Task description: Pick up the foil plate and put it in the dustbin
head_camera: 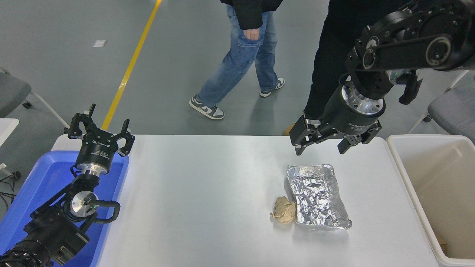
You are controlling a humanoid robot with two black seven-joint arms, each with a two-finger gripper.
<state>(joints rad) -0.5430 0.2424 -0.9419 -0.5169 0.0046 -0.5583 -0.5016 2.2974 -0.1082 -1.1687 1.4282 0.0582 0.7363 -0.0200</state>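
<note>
The foil plate (317,196) lies flat on the white table (207,193), right of centre, shiny and crinkled. The dustbin (412,193) stands at the table's right edge, cream-white with a deep beige inside. My right gripper (321,148) hangs in the air above the far end of the foil plate, pointing down, open and empty. My left gripper (99,126) is parked at the lower left over the blue tray, open and empty.
A crumpled tan paper ball (284,210) touches the foil plate's left side. A blue tray (37,193) sits at the table's left edge under the left arm. Two people (246,55) stand beyond the far edge. Grey chairs stand at both sides.
</note>
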